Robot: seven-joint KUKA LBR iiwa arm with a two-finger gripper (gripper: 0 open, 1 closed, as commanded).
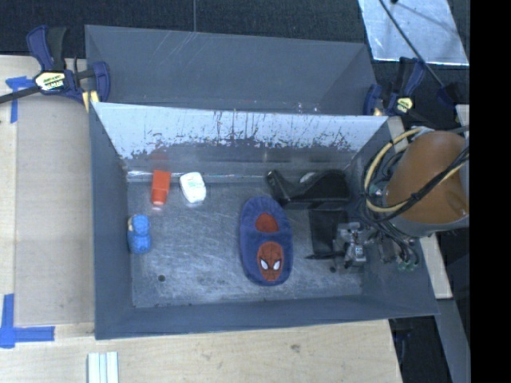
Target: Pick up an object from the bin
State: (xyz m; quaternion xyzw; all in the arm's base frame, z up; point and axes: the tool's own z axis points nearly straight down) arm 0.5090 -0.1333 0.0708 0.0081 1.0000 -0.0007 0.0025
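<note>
**Gripper low at the bin's right end, beside the blue slipper**

A blue fabric slipper [266, 250] with a red-and-white masked face printed on its toe lies lengthwise on the bin floor, a little right of centre, with its toe toward the near wall. Up and to its right a black curved object [307, 188], of a kind I cannot make out, lies along the back wall. Its left end is near the slipper's heel. Right of both, the gripper [347, 250] sits low over the floor at the bin's right end. It is near the slipper's right edge but apart from it, and below the black curved object. No thing shows in its grasp, and whether it is open or closed cannot be told. Behind it the arm's orange cover [431, 186], ringed with yellow and black cables, leans over the right wall.

The grey metal bin [112, 238] has a scuffed floor and sloping walls, and its back wall is streaked with dark scratches. Three small things lie at its left end, well apart from the gripper. A blue knobbly plastic piece [140, 234] is near the left wall, and an orange plastic cylinder [160, 187] lies toward the back wall. A white rounded piece [192, 187] lies just right of the cylinder. Behind the bin the ground is dark, with a pale silvery sheet [411, 18] at the far right.
</note>
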